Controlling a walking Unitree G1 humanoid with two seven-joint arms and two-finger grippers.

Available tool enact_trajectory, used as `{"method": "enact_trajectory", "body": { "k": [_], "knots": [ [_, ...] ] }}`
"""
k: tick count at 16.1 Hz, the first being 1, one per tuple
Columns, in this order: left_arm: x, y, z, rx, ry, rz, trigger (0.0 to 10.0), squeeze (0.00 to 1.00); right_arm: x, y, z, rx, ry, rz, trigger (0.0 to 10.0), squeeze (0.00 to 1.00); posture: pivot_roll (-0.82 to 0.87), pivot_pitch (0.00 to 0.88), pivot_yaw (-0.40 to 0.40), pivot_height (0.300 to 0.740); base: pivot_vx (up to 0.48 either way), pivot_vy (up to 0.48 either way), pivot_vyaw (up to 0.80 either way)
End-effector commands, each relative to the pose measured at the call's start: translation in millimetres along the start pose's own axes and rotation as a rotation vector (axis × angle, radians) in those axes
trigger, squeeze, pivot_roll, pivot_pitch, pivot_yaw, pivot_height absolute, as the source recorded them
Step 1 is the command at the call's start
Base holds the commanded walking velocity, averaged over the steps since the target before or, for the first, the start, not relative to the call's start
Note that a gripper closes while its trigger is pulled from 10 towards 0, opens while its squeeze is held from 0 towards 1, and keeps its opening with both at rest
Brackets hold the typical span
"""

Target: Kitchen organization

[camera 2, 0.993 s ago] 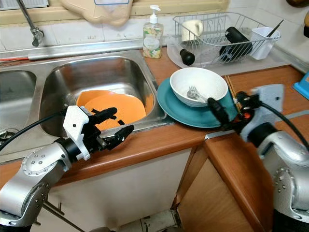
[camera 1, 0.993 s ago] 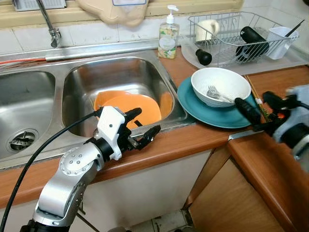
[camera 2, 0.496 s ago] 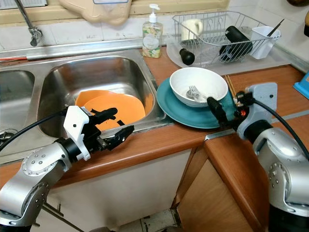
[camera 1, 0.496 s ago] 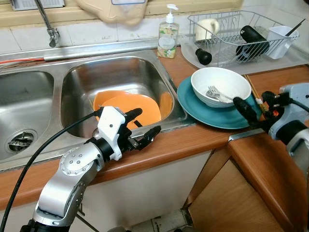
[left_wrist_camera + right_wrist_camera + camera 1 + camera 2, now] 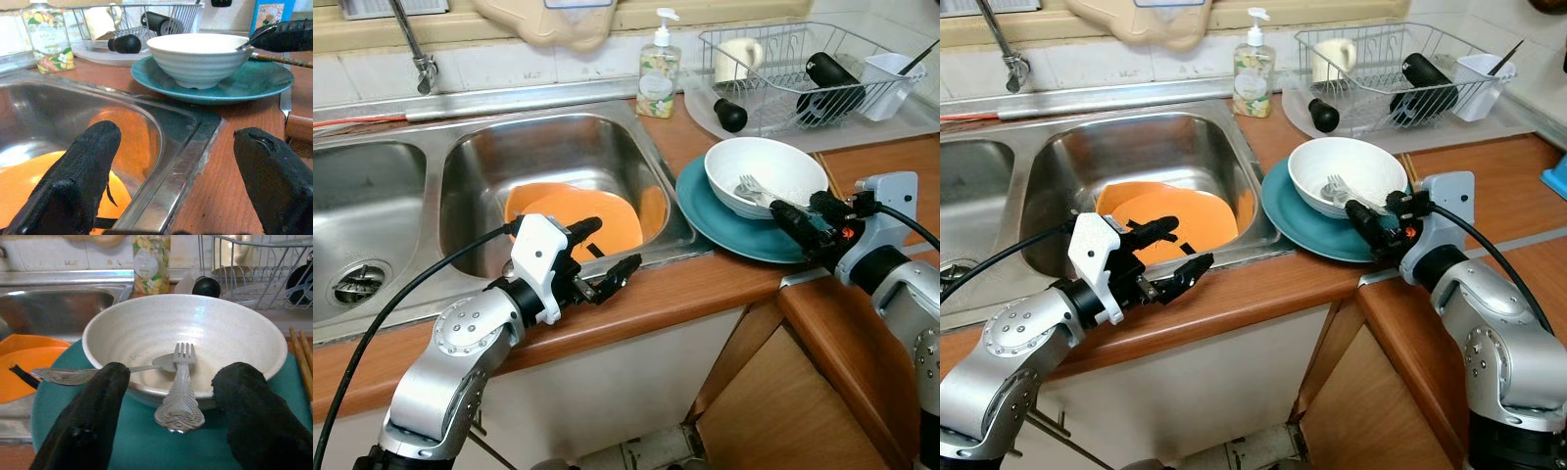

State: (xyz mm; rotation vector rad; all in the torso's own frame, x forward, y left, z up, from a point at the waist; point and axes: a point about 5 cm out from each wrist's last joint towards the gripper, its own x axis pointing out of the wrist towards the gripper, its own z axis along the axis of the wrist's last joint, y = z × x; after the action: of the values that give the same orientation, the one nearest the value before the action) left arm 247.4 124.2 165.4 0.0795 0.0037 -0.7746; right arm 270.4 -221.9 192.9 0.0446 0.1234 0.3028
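A white bowl (image 5: 762, 174) sits on a teal plate (image 5: 705, 211) on the wooden counter, right of the sink. Inside it lie a fork (image 5: 178, 382) and a spoon (image 5: 73, 376), their handles sticking out over the rim. My right gripper (image 5: 798, 208) is open just in front of the bowl's near side, one finger on each side of the fork handle, holding nothing. An orange plate (image 5: 573, 215) lies in the right sink basin (image 5: 509, 147). Over the counter's front edge by that basin my left gripper (image 5: 604, 250) hangs open and empty.
A wire dish rack (image 5: 803, 69) with a mug, a black bottle and a white cup stands at the back right. A soap bottle (image 5: 658, 69) and a black knob-shaped thing (image 5: 729, 115) stand behind the plate. Chopsticks (image 5: 301, 352) lie right of the bowl. The faucet (image 5: 416, 49) is back left.
My right gripper has moved left along the counter, up to the bowl's near side. The left arm has stayed still.
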Motion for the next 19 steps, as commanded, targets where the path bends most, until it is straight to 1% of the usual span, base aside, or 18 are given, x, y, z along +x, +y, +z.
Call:
{"method": "enact_trajectory", "body": {
  "k": [1,5,14,17,18,19],
  "knots": [
    [0.5,-1.3,4,0.01,-0.009,-0.002,10.0,0.0,1.4,-1.4,5,0.008,-0.024,-0.007,0.0,0.0,-0.07,0.0,-0.004,0.74,0.0,0.0,0.0],
    [1.0,-1.9,4,0.007,-0.008,-0.002,10.0,0.0,0.9,-4.1,5,0.022,-0.025,-0.024,0.0,0.0,-0.07,0.0,-0.003,0.74,0.0,0.0,0.0],
    [3.1,-2.1,3,0.015,-0.002,-0.009,10.0,0.0,0.6,-8.8,6,0.014,-0.027,-0.055,0.0,0.0,-0.07,0.0,0.001,0.74,0.0,0.0,0.0],
    [4.3,-1.7,4,0.026,-0.001,-0.014,10.0,0.0,-1.0,-12.0,11,-0.028,-0.03,-0.072,0.0,0.0,-0.08,0.0,0.004,0.74,0.0,0.0,0.0],
    [6.2,-1.9,5,0.049,0.002,-0.02,10.0,0.0,-1.8,-15.4,16,-0.084,-0.032,-0.09,0.0,0.0,-0.08,0.0,0.006,0.74,0.0,0.0,0.0],
    [7.8,-2.4,5,0.07,0.001,-0.024,10.0,0.0,-2.0,-17.2,19,-0.11,-0.039,-0.099,0.0,0.0,-0.08,0.0,0.006,0.74,0.0,0.0,0.0]
  ]
}}
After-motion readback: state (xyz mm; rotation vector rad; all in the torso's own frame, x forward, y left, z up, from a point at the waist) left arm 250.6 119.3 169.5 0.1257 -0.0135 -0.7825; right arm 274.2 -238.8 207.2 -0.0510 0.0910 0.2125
